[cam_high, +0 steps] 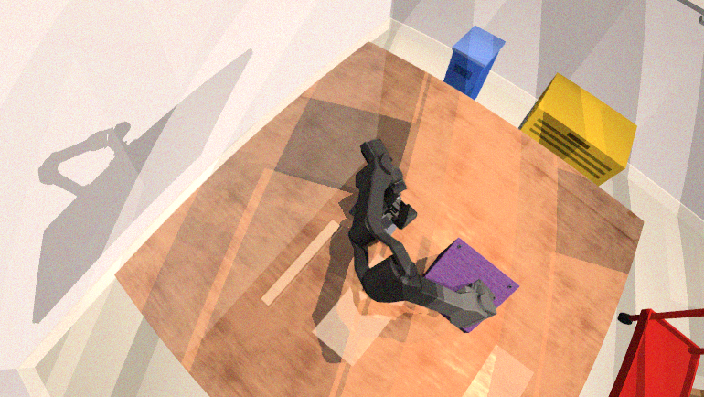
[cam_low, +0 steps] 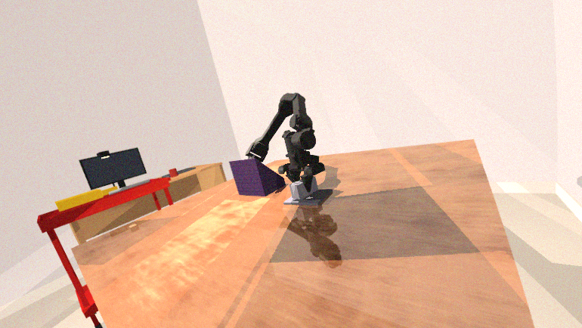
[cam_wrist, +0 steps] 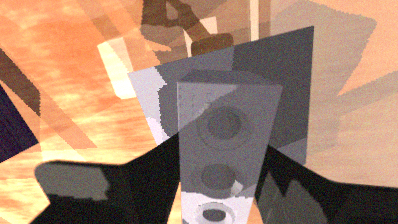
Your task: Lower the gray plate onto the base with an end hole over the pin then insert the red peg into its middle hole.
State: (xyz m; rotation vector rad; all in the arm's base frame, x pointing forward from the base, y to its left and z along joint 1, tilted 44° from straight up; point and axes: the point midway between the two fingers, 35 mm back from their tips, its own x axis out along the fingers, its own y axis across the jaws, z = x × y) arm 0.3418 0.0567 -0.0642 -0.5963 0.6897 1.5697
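Over the flat slate-gray square base (cam_low: pixel 328 195) (cam_wrist: pixel 280 70), right of the purple block (cam_high: pixel 468 266) (cam_low: pixel 249 178) (cam_wrist: pixel 14 131) in the exterior view, the gray rectangular three-holed plate (cam_low: pixel 299 190) (cam_wrist: pixel 260 110) looks rigid and fairly light, best gripped by its long sides. The black gripper (cam_high: pixel 399 211) (cam_low: pixel 302 181) (cam_wrist: pixel 215 134), part-way open, clasps those sides; whether the plate is seated, I cannot tell.

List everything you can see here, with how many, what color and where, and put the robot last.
plate: one, gray, between the fingers
base: one, gray, under the plate
block: one, purple, on the table
strip: one, tan, on the table
table: one, brown, under the robot
bin: one, blue, beyond the table
cabinet: one, yellow, beside the bin
cart: one, red, beside the table
monitor: one, black, beyond the cart
cup: one, red, near the monitor
arm: one, black, over the table
gripper: one, black, on the plate
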